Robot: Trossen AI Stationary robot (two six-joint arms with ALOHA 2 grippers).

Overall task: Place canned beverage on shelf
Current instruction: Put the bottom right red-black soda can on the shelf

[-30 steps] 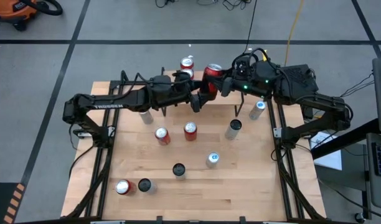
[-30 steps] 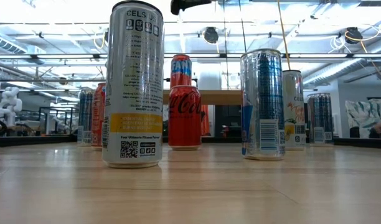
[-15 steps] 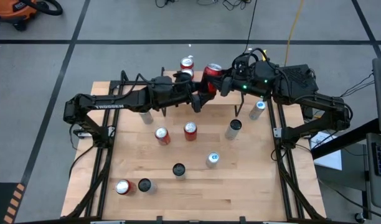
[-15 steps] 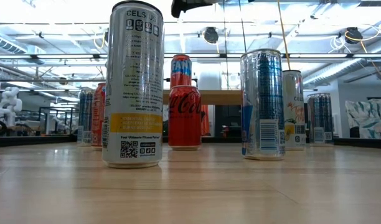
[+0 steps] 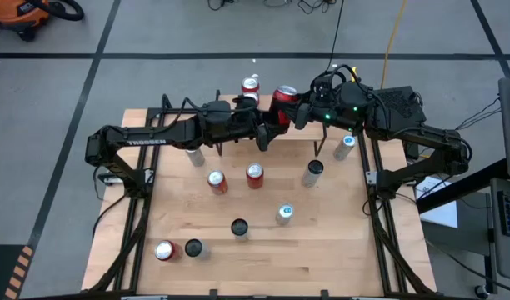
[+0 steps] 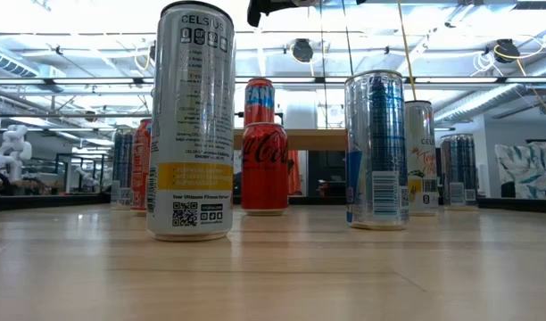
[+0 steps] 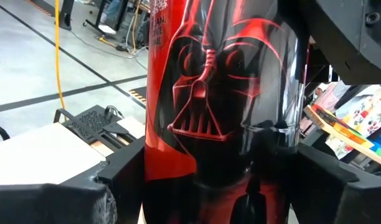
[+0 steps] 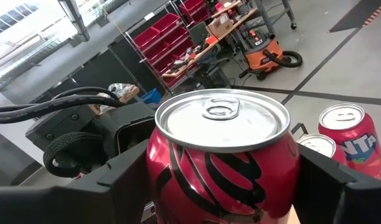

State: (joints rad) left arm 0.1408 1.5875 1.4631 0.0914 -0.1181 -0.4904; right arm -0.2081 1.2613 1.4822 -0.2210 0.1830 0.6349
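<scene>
- Right wrist view: red can (image 8: 223, 163) is held between right gripper (image 8: 223, 186) fingers, aloft beside the shelf (image 5: 238, 104);
- left gripper (image 7: 203, 186) is seen straddling it; clamped or not cannot be told;
- rigid, slick, probably heavy; mid-body grip advised.

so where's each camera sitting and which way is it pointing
High: overhead, looking straight down; both arms, table.
Low: table height, looking level across cans into the room; an arm part at top.
Left wrist: on the left arm, facing the red can between its fingers.
Right wrist: on the right arm, facing the can's top.
Both wrist views share the red can.
</scene>
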